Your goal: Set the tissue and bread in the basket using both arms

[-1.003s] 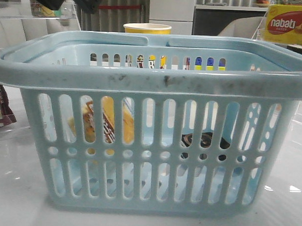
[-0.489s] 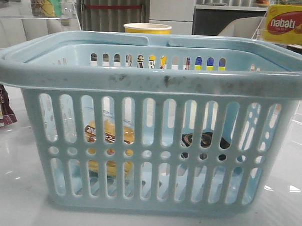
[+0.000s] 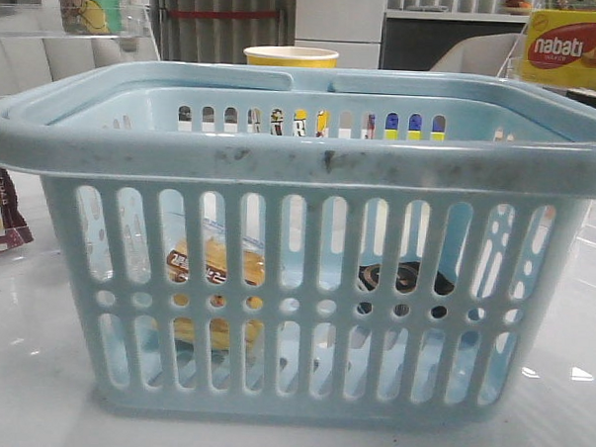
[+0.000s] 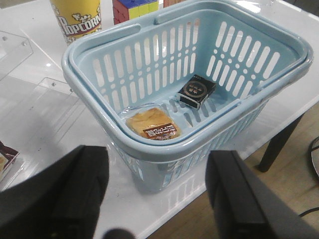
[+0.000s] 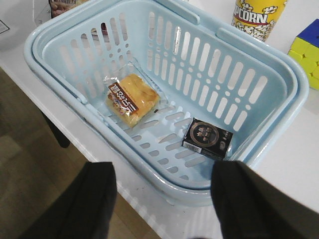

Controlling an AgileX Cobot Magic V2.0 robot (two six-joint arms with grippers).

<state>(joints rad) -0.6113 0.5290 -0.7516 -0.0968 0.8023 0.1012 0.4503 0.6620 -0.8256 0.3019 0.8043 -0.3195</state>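
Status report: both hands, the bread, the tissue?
Left hand open, empty. Right hand open, empty. Golden wrapped bun and dark flat tissue packet lie apart in pale blue plastic basket. Nothing in the way.

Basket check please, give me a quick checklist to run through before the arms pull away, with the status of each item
1. Bread lies on the floor of the basket: ok.
2. Tissue lies on the basket floor, apart from the bread: ok.
3. Left gripper open and holding nothing: ok.
4. Right gripper open and holding nothing: ok.
5. Both grippers above the basket rim, outside it: ok.
6. Basket upright on the table: ok.
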